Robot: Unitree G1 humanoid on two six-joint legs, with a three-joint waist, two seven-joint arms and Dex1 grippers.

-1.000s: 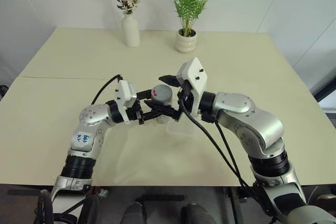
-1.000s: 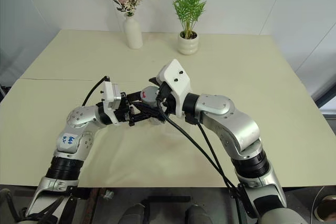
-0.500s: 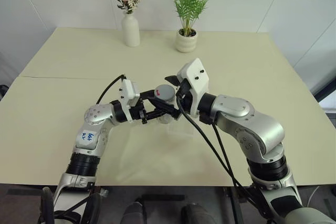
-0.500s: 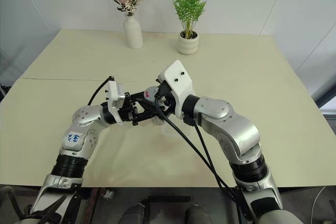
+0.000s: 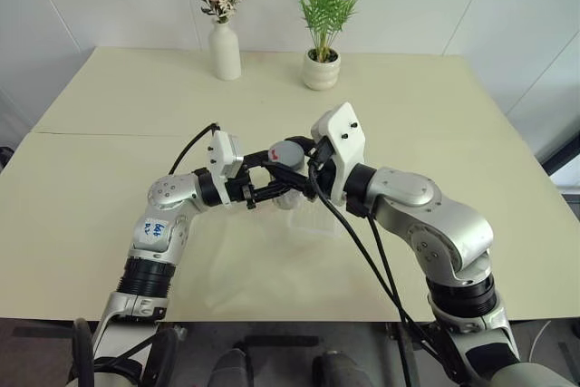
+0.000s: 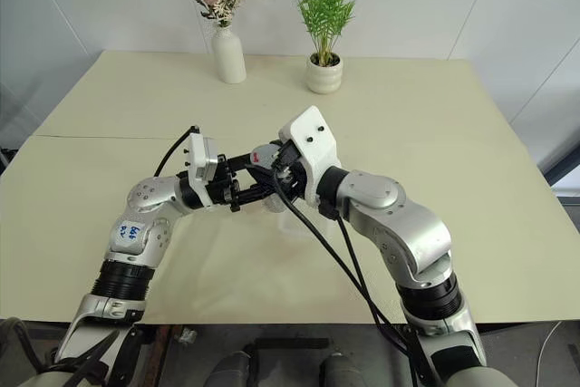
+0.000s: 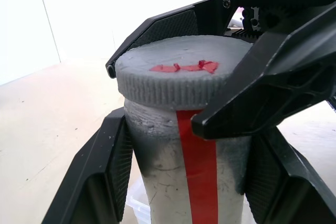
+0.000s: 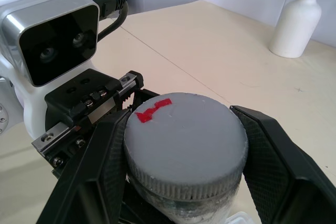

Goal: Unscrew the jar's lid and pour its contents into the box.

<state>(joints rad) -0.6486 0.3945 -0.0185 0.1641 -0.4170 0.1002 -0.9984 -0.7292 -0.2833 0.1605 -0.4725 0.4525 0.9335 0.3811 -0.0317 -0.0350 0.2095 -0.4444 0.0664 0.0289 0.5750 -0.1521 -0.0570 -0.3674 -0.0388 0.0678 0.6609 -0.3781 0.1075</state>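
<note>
With your left gripper [image 7: 189, 145] clamping the small clear red-striped jar [image 7: 191, 174] above the shallow clear plastic box [image 5: 319, 221] and your right gripper [image 8: 184, 145] closed on its ribbed grey lid [image 8: 185, 142], you're unscrewing, so twist the lid next while holding the jar still

Only a blue handwritten sticker [image 5: 155, 228] on the left arm, illegible.

Matt grey lid [image 8: 185, 142] (ribbed rim), frosted jar [image 7: 189, 177]
</note>
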